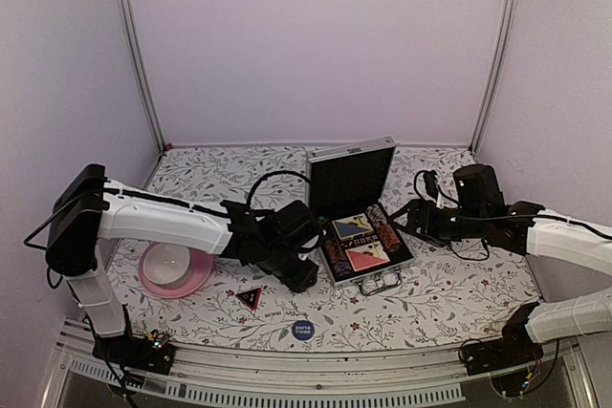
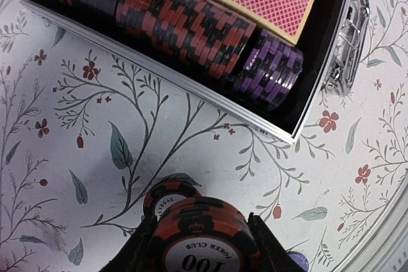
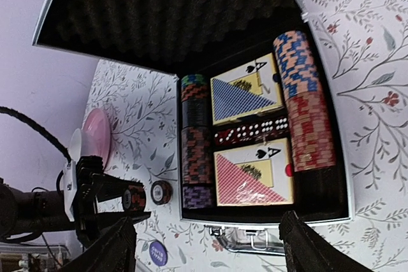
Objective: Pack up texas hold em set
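The silver case [image 1: 329, 154] lies open mid-table, its lid upright. Its black tray holds rows of striped poker chips [image 3: 197, 154], a blue card deck [image 3: 243, 97], a red card deck [image 3: 254, 179] and red dice [image 3: 252, 134]. My left gripper [image 2: 203, 235] is shut on a short stack of red-black chips [image 2: 199, 221], just off the case's left front corner. Another small chip stack [image 2: 167, 195] stands on the table beside it. My right gripper [image 3: 213, 250] hovers open by the case's right side. The red-black triangle [image 1: 250, 296] and blue disc [image 1: 302, 330] lie near the front.
A pink plate [image 1: 196, 281] with a white bowl [image 1: 168, 263] sits at the left, under my left arm. The table carries a floral cloth [image 1: 459, 284]. Walls close in behind and at both sides.
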Available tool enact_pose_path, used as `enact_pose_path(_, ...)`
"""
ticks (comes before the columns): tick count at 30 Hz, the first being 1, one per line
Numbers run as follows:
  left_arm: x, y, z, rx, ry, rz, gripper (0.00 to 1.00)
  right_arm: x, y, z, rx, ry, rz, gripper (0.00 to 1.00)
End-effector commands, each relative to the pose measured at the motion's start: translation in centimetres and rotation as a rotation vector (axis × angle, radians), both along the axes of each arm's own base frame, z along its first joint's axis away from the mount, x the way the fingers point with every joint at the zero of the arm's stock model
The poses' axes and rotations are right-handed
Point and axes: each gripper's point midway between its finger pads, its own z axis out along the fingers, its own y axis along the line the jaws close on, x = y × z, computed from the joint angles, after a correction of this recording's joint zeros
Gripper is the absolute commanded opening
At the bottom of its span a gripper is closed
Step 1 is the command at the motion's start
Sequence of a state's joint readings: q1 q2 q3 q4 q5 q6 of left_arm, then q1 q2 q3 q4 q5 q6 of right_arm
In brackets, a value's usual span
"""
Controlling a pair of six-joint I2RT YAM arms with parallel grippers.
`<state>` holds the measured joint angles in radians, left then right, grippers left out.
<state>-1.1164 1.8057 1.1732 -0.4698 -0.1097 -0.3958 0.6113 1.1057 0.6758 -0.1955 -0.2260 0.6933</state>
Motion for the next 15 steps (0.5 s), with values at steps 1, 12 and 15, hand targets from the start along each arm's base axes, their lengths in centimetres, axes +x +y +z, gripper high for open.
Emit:
enact_pose_path(1, 0.6, -2.1, 4.4, -0.102, -0.046, -0.061, 0.28, -2.2, 3.3, 1.6, 0.227, 0.085, 0.075, 0.78)
enact_pose_path(12, 0.0, -4.0, 7.5, -0.128, -0.041, -0.157, 0.26, -5.0, 8.5, 1.1, 0.43, 0.262, 0.167, 0.75)
enact_pose_path(15, -0.1, -4.4, 7.9, -0.129, -0.03, -0.173, 0.26, -5.6, 9.4, 0.6, 0.454, 0.3, 0.189, 0.74)
